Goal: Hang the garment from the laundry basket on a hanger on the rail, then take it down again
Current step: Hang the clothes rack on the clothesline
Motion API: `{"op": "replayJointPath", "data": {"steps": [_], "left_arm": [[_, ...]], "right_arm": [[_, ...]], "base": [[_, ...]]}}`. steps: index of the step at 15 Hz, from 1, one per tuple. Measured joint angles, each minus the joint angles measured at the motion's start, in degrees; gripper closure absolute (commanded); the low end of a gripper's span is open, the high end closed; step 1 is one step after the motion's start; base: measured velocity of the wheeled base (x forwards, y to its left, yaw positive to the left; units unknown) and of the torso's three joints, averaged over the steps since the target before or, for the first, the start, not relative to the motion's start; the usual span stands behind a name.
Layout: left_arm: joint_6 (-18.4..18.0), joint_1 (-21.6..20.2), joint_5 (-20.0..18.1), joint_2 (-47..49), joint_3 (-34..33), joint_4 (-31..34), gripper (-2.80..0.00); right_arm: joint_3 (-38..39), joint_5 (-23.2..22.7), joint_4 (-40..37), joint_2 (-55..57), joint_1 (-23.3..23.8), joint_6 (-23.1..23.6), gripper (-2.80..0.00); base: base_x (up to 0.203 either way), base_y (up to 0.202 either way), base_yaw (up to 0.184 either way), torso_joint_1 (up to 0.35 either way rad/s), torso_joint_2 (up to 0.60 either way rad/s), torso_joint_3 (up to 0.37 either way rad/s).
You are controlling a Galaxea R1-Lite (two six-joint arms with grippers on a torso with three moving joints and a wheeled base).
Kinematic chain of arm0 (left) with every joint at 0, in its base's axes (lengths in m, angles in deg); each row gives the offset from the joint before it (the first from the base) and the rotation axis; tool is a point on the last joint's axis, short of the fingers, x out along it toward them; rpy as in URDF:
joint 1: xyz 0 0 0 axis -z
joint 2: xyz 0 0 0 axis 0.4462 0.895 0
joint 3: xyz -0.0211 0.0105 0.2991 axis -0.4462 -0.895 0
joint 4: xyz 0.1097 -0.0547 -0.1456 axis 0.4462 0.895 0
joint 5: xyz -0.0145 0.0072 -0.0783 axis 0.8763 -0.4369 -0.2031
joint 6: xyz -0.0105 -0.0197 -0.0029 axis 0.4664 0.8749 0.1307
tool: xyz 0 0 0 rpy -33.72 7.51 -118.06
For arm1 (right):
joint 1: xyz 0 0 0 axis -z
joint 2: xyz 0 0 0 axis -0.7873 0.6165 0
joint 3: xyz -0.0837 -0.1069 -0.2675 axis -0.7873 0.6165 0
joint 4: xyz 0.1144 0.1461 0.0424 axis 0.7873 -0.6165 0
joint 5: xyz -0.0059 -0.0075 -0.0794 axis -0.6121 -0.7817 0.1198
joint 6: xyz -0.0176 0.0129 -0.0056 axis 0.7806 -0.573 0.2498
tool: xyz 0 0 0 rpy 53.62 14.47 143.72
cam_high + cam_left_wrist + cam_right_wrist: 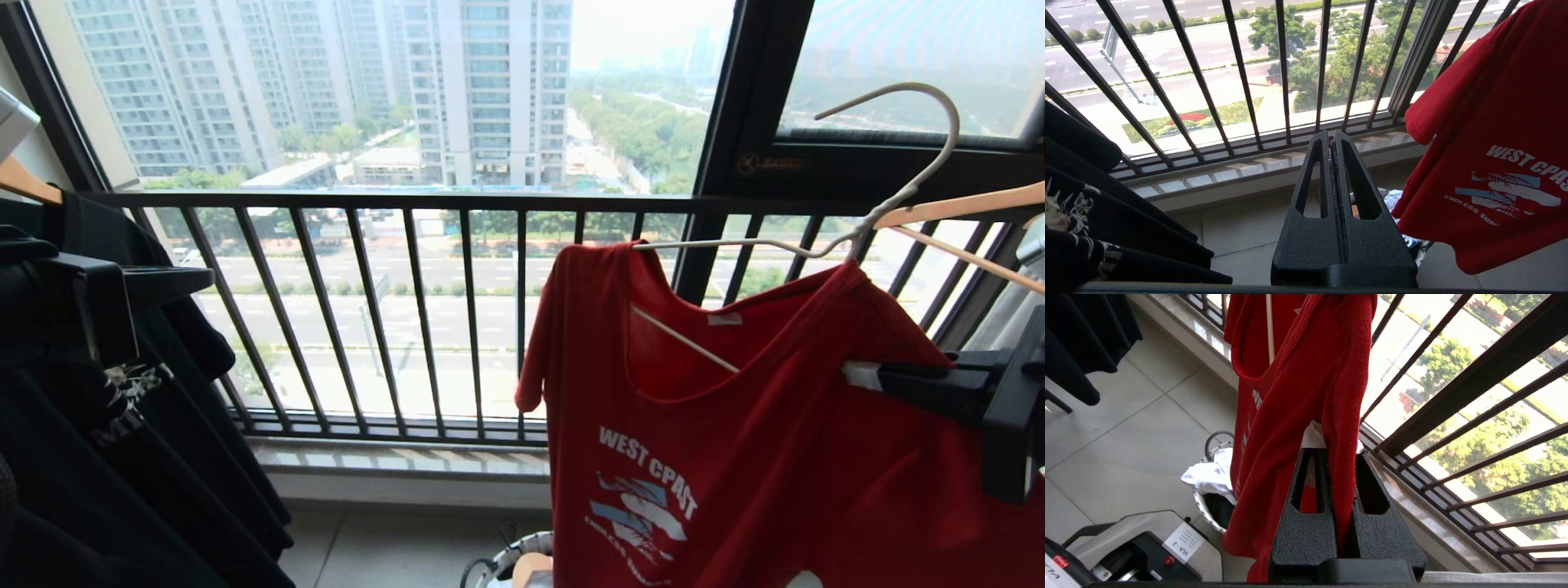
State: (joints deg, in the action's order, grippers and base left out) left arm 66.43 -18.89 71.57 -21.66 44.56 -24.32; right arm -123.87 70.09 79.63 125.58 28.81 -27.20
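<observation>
The red garment [735, 457] with the "WEST COAST" print is draped on the whitish wire hanger [918, 180], whose hook stands free in the air before the window. My right gripper [856, 374] reaches in from the right and is shut on the garment's shoulder fabric [1331, 396], which is pinched between the fingers of that gripper [1337, 452]. My left gripper [206, 282] is shut and empty at the left, apart from the garment [1494, 143]; its tips [1331, 134] point at the railing. Below the garment, the laundry basket [508, 557] stands on the floor. The rail is out of view.
A black T-shirt [122, 457] on a wooden hanger [24, 184] hangs at the left, close to my left arm. Another wooden hanger [963, 204] is at the right. The dark railing [408, 310] and window frame are straight ahead. The basket [1206, 508] holds white cloth; my base [1139, 547] is beside it.
</observation>
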Motion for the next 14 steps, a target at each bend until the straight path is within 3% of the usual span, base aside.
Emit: {"op": "replayJointPath", "data": {"steps": [6,14], "left_arm": [[0.0,-0.1,0.1,0.3,0.0,0.0,0.00],[-0.1,-0.2,0.2,0.1,-0.1,-0.1,0.00]], "right_arm": [[-0.6,2.0,0.0,-2.1,0.0,-0.7,0.00],[-2.2,11.3,0.4,-2.9,0.0,-3.6,0.00]], "base": [[0.000,0.000,0.000,0.000,0.00,0.000],[0.000,0.000,0.000,0.000,0.00,0.000]]}}
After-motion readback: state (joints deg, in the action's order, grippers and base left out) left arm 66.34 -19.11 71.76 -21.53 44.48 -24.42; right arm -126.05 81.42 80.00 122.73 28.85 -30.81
